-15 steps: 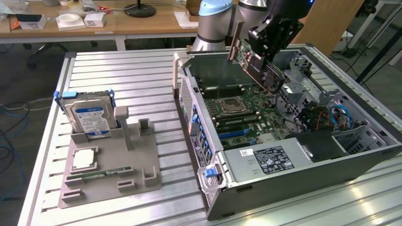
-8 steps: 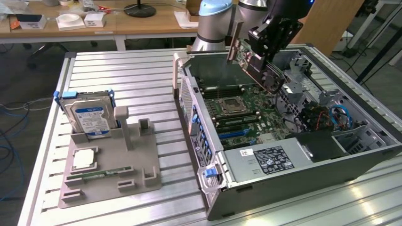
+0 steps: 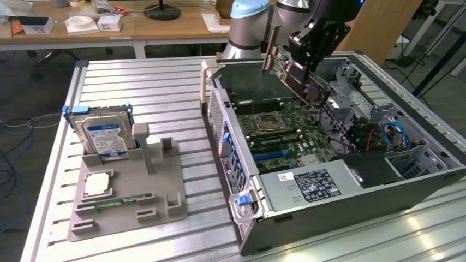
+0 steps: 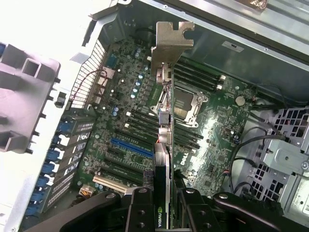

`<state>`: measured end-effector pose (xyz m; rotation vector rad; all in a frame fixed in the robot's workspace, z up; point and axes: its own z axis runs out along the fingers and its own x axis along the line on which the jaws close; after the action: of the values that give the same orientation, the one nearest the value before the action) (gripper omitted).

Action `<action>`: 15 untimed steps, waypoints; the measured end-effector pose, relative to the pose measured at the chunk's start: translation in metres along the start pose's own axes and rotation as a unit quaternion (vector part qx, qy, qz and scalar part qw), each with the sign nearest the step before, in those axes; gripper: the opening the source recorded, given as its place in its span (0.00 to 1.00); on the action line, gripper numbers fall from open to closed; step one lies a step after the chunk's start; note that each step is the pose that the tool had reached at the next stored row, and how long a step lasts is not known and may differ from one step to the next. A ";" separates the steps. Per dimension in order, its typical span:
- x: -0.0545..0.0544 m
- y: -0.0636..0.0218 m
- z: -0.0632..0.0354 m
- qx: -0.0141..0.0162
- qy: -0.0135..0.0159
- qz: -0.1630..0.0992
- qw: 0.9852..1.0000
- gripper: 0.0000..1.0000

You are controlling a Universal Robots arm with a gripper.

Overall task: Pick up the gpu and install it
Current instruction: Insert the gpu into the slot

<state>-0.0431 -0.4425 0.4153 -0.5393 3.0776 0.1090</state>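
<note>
Presently, on the exterior view, I see my claw (image 3: 304,54) clamped on the gpu (image 3: 295,79), a thin dark card tilted above the open computer case (image 3: 248,240). On the wrist view it hangs edge-on over the motherboard (image 4: 130,96), silver bracket (image 4: 172,41) at its far end.

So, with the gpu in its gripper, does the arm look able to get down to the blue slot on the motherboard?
Probably yes. The case lies open, the gripper holds the gpu above the motherboard, and nothing covers the blue slot; the blue cables lie off to one side.
</note>
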 end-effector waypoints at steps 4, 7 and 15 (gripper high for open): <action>0.000 0.0000 0.0000 0.000 0.000 -0.007 1.000 0.26; 0.000 0.0000 0.0000 0.000 0.001 -0.012 1.000 0.26; 0.000 0.0000 0.0000 -0.001 0.002 -0.026 1.000 0.26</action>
<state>-0.0431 -0.4425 0.4153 -0.6207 3.0641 0.1097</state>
